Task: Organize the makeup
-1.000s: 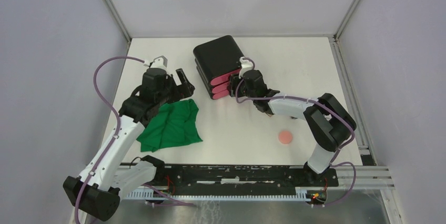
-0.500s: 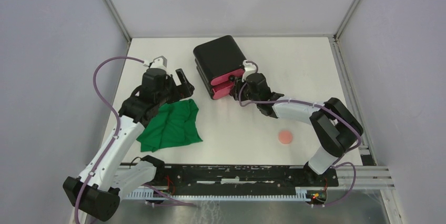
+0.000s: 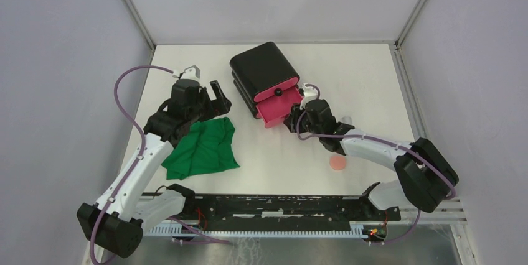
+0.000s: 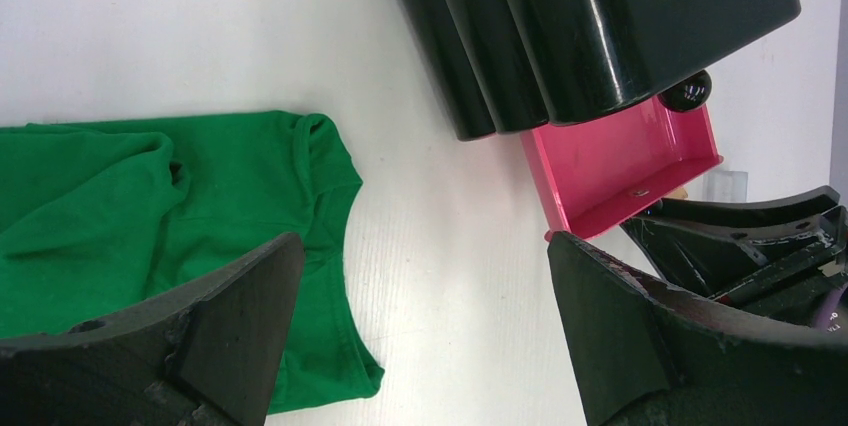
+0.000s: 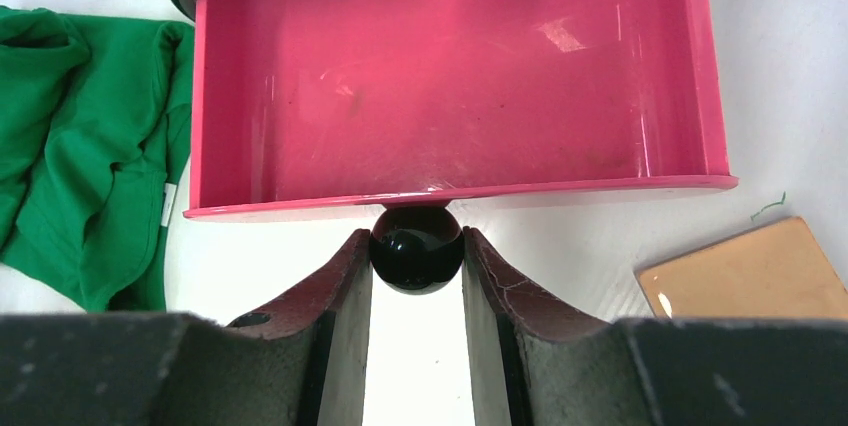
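Beside the black box (image 3: 261, 66), my right gripper (image 5: 415, 258) holds the knob (image 5: 415, 241) of the empty pink drawer (image 5: 450, 76), with puff (image 3: 338, 163) and pad (image 5: 745, 271) not yet inside.

- The box (image 3: 261, 69) is sitting at the back middle of the table (image 3: 361, 84).
- One drawer (image 5: 450, 76) is standing out of the box, towards my bases.
- My right gripper (image 5: 416, 258) is sitting at the drawer's front, its fingers pressing the knob (image 5: 416, 244) from both sides.
- The cloth (image 3: 202, 147) is lying left of the box and nearer to me.
- My left gripper (image 4: 420, 336) is hanging spread over the cloth's far edge, left of the box.
- The round puff (image 3: 338, 163) is lying right of the drawer and nearer, beside my right arm.
- The square pad (image 5: 745, 271) is lying just right of the drawer's front.
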{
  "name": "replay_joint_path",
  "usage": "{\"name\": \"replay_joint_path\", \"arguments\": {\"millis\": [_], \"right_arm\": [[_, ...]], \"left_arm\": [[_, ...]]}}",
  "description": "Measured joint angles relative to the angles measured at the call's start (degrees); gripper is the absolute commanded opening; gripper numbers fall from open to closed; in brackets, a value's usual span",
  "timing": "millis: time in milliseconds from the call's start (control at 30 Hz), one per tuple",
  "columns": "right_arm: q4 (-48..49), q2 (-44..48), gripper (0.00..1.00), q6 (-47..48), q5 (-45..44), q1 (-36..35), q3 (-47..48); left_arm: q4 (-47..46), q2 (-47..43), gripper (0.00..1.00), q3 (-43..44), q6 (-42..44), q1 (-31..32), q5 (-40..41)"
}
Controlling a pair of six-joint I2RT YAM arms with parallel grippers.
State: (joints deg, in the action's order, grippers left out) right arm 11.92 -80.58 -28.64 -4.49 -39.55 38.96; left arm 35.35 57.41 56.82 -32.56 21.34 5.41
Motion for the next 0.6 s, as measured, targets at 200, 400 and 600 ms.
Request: {"name": "replay_joint_path", "arguments": {"millis": [200, 400, 600], "right_arm": [[-1.01, 0.74, 0.61, -0.46, 0.15, -0.09, -0.52], [-8.70, 3.08, 0.77, 0.00, -1.40, -0.09, -0.04], [-18.91, 16.68, 0.81, 2.19, -8.33, 0.00, 0.20]], "left_arm": [[-0.42, 0.31, 0.99, 0.00, 0.00, 0.00, -0.11], [-0.70, 0.42, 0.99, 0.00, 0.00, 0.00, -0.57], [-0.85, 0.44, 0.99, 0.00, 0.00, 0.00, -1.07]]}}
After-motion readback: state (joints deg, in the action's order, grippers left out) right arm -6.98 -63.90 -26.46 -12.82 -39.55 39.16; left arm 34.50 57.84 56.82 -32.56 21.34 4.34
